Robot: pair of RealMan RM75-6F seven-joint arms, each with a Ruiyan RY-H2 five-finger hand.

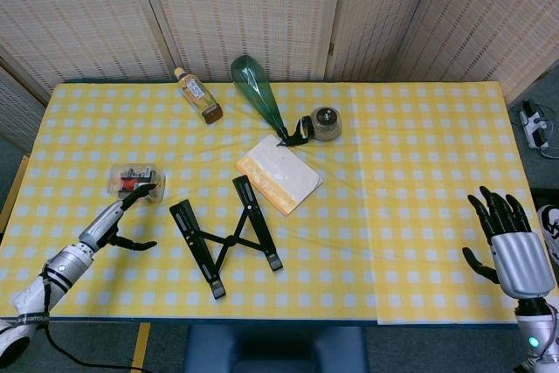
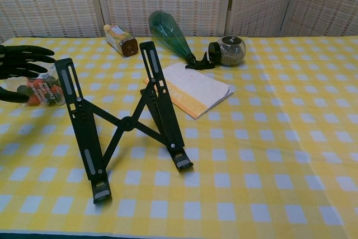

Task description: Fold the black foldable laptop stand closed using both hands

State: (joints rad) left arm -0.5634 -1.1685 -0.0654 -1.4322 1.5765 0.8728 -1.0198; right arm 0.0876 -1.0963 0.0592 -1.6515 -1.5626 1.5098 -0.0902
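Stand (image 1: 225, 235) unfolded mid-table | left hand (image 1: 122, 217) fingers spread beside it | right hand (image 1: 509, 246) fingers spread, table edge

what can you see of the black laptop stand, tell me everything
The black laptop stand lies spread open on the yellow checked tablecloth, near the front edge, left of centre. Two long slotted bars, looking like hard plastic or metal, run roughly parallel, joined by crossed thinner struts meeting at a round pivot. Each bar ends in a small lip with a pale pad at the near end. It is not yet folded; neither hand touches it. The left hand hovers to its left.
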